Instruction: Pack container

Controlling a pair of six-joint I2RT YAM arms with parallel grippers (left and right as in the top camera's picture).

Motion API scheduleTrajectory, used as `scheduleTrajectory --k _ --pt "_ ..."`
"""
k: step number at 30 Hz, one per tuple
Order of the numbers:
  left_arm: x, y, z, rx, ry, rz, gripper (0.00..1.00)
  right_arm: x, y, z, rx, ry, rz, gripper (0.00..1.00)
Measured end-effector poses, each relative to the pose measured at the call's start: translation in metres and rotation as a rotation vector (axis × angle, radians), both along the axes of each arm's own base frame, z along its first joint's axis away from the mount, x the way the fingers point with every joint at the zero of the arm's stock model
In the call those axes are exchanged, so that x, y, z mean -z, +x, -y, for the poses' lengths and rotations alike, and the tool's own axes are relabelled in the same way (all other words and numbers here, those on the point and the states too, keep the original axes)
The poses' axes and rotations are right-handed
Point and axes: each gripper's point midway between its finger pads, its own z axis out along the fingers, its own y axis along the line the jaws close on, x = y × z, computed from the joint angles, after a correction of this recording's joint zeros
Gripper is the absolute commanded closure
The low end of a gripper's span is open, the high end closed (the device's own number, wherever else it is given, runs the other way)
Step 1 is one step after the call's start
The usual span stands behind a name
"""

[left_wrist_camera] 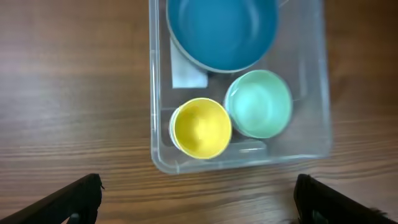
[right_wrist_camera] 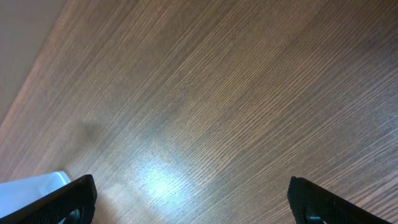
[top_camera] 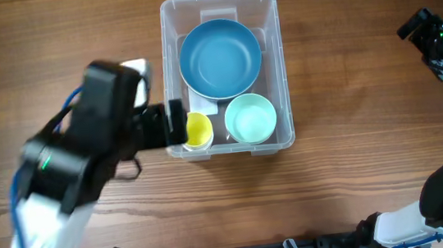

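— From overhead, where is the container [top_camera: 272, 28]?
— Mid-table, on the wooden table [top_camera: 358, 167]. A blue bowl [top_camera: 219, 56] fills its far half. A yellow cup [top_camera: 198, 130] sits near-left and a mint-green cup [top_camera: 250, 118] near-right.
— And the arms?
— The left gripper [top_camera: 176, 122] is at the container's near-left corner, beside the yellow cup. The right gripper [top_camera: 431, 40] is well apart, at the far right edge.
— The left wrist view?
— The left gripper [left_wrist_camera: 199, 205] has its fingers [left_wrist_camera: 78, 198] spread wide, holding nothing. Both cups, the bowl and a white label [left_wrist_camera: 186, 73] show inside the container [left_wrist_camera: 309, 93].
— The right wrist?
— The right gripper [right_wrist_camera: 196, 202] is also spread wide and empty over bare wood.
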Motion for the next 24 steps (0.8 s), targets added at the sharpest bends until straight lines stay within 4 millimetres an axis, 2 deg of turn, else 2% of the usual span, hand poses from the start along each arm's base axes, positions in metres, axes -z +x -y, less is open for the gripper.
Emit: scheduleTrajectory --k 3,9,12,15,18,19,21,24 --pt "-0.027 -0.021 -0.012 -0.006 -0.034 0.097 0.00 0.000 0.000 0.000 0.000 0.000 0.000 0.00" --pt "-0.073 -0.065 -0.052 -0.079 -0.058 0.331 0.00 0.000 0.000 0.000 0.000 0.000 0.000 0.00" --pt "-0.087 -0.086 -0.073 -0.125 -0.068 0.439 0.00 0.000 0.000 0.000 0.000 0.000 0.000 0.00" --pt "-0.076 -0.084 -0.082 -0.168 -0.034 0.459 0.00 0.000 0.000 0.000 0.000 0.000 0.000 0.00" --pt "-0.050 -0.061 -0.087 -0.233 0.007 0.459 0.00 0.000 0.000 0.000 0.000 0.000 0.000 0.00" --pt "-0.029 -0.052 -0.092 -0.272 0.036 0.439 0.00 0.000 0.000 0.000 0.000 0.000 0.000 0.00" --pt "-0.019 -0.033 -0.097 -0.333 0.016 0.508 0.00 0.000 0.000 0.000 0.000 0.000 0.000 0.00" --pt "0.030 -0.021 -0.117 -0.435 0.032 0.535 0.00 0.000 0.000 0.000 0.000 0.000 -0.001 0.00"
